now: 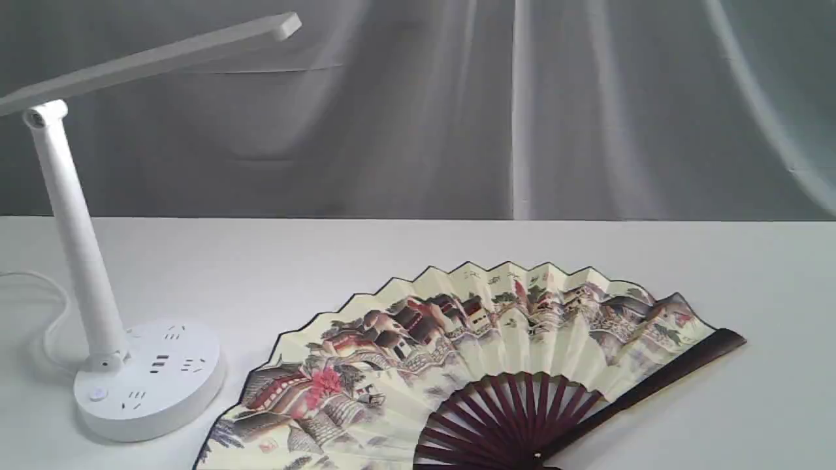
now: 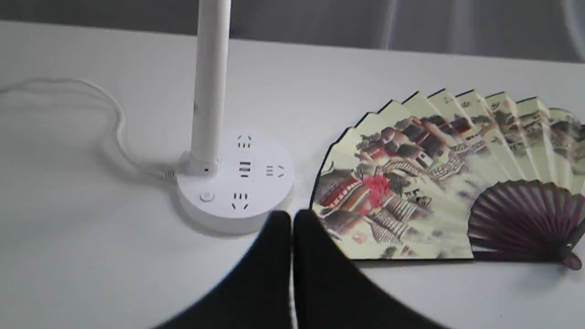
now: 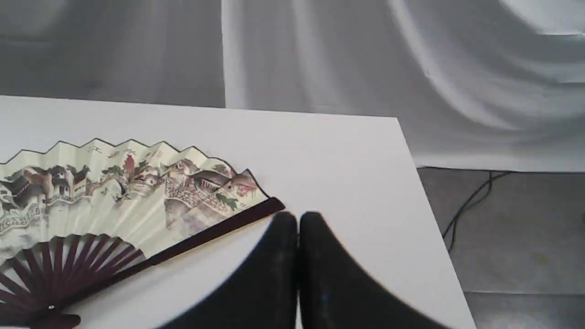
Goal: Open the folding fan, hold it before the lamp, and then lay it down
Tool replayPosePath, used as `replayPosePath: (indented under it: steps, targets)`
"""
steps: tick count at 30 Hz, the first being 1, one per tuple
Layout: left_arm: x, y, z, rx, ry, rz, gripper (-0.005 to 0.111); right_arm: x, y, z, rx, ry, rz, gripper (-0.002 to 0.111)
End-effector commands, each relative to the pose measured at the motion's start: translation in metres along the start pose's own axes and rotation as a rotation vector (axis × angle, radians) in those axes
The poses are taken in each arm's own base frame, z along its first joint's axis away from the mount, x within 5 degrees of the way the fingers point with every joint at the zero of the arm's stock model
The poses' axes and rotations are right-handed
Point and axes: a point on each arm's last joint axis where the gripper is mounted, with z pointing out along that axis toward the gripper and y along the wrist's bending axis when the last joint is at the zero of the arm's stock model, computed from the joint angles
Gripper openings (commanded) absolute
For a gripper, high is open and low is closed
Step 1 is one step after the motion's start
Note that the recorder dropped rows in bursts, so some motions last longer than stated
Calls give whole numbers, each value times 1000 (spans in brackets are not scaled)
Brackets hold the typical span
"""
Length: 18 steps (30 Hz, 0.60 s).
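Observation:
The folding fan (image 1: 470,365) lies spread open and flat on the white table (image 1: 418,248), cream pleats printed with a village and red blossoms, dark ribs fanned toward the near edge. It also shows in the left wrist view, the fan (image 2: 438,183), and in the right wrist view, the fan (image 3: 114,201). The white lamp (image 1: 78,261) stands at the left, its bar head tilted up over the table; the lamp (image 2: 228,183) base has sockets. My left gripper (image 2: 291,219) is shut and empty, between lamp base and fan. My right gripper (image 3: 298,221) is shut and empty beside the fan's dark guard.
The lamp's white cord (image 2: 114,119) loops over the table behind the base. A grey draped cloth (image 1: 522,104) hangs behind the table. The table's right edge (image 3: 429,201) drops to a grey floor with a dark cable (image 3: 470,201). Neither arm shows in the exterior view.

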Motion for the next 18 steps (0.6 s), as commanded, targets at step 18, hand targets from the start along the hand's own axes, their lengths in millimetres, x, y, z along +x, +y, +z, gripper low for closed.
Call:
replayPosePath:
  steps: [18]
  targets:
    - [50,7,-108,37,-407,21,0,41,3,-86,34,-282,-16,0]
